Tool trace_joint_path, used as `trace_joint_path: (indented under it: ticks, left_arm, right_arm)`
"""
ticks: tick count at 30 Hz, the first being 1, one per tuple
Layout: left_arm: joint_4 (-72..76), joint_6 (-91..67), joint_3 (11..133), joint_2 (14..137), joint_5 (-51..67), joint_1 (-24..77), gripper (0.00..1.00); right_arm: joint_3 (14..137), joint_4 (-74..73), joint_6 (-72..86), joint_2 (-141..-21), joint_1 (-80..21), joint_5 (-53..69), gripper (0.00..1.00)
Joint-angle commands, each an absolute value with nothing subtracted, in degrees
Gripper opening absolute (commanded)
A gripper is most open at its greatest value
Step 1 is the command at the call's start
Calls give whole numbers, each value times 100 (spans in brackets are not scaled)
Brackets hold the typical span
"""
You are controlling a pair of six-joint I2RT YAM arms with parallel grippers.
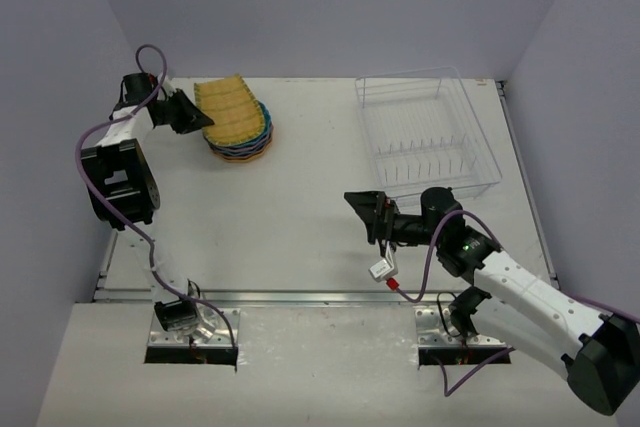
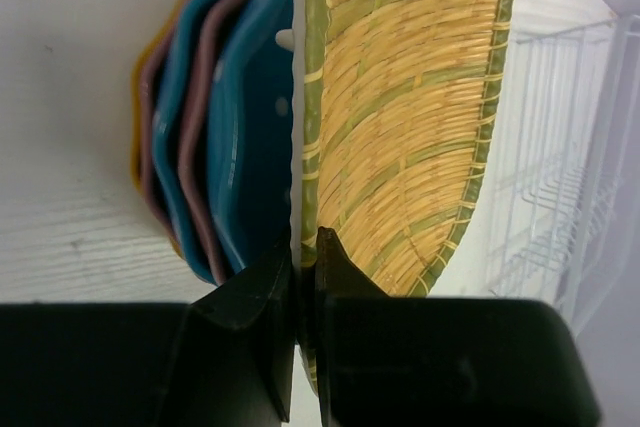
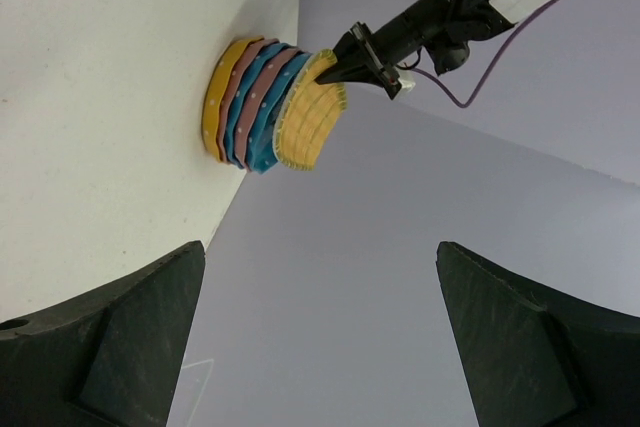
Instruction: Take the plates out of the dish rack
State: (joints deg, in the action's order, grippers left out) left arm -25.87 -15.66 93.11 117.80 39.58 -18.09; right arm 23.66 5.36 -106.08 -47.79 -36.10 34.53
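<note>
The unloading looks to be at its last step: a plate is being set on the pile, and I see none left standing in the dish rack (image 1: 420, 117).

Nearest the arm bases, the right pincer (image 1: 365, 215) hangs over the bare desk (image 1: 300, 197), just in front of the rack. Its jaws are spread wide, holding and touching nothing.

Farther off, at the far left of the desk, the left pincer (image 2: 303, 252) is closed narrow on the rim of a yellow woven-look plate (image 2: 410, 117) with a green edge. That plate is tilted, its lower edge close to the pile of plates (image 2: 215, 147), teal, pink and yellow; whether it touches, I cannot tell.

The next move likely calls for lowering the plate flat onto the pile, then opening the jaws without nudging the pile.
</note>
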Motion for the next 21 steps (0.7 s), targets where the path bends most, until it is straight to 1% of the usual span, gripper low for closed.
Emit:
trace_joint_path:
  ticks: [1,8,13,14,16,18,21]
  left_arm:
    - [-1994,-1588,8830,11669,4171,-1834,0]
    - [-1846,-1723,8727,11900,4418,-1977,0]
    - [-1963,-1733,8771,11940,4210,-2025,0]
    - [-1990,-1746,8764,11907,4136,-2052,2]
    - [-2026,-1754,8759,11801,4041,-2078,18]
    - [-2023,-1742,8740,11650,3913,-2083,31]
    - [-2033,-1746,8733,11468,3755,-2086,41]
  right_arm:
    - [2382,598,-10484,-4754,-3604,3384,99]
    - [2408,571,-10529,-4764,-3604,3366,99]
    - [2407,552,-10538,-4738,-3604,3357,99]
    - [2401,539,-10538,-4745,-3604,3357,99]
    - [2391,528,-10538,-4737,-3604,3353,99]
    - [2377,512,-10538,-4737,-3604,3364,99]
    - [2355,536,-10564,-4752,-3606,3389,99]
